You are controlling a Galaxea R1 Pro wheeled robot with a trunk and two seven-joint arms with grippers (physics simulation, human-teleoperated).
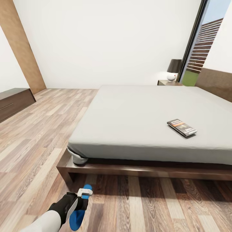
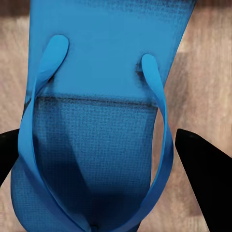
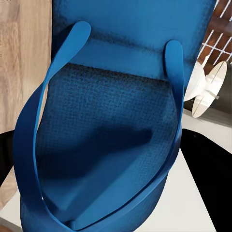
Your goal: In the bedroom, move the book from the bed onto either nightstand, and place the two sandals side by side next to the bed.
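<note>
The book [image 1: 182,127] lies flat on the grey mattress of the bed [image 1: 135,112], near its right front part. My left gripper [image 1: 84,192] hangs low over the floor by the bed's front left corner, shut on a blue sandal [image 1: 76,217]. In the left wrist view that sandal [image 2: 106,43] sits between the black fingers [image 2: 208,183] of the gripper [image 2: 96,133], with plank floor close behind it. My right gripper [image 3: 94,130] is shut on the other sandal [image 3: 130,29]. A nightstand [image 1: 169,82] stands at the bed's far side.
A dark-shaded lamp [image 1: 174,69] stands on the nightstand beside a tall window [image 1: 206,45]. A long dark dresser [image 1: 14,101] lines the left wall. Open plank floor [image 1: 42,129] stretches left of the bed and along its front edge.
</note>
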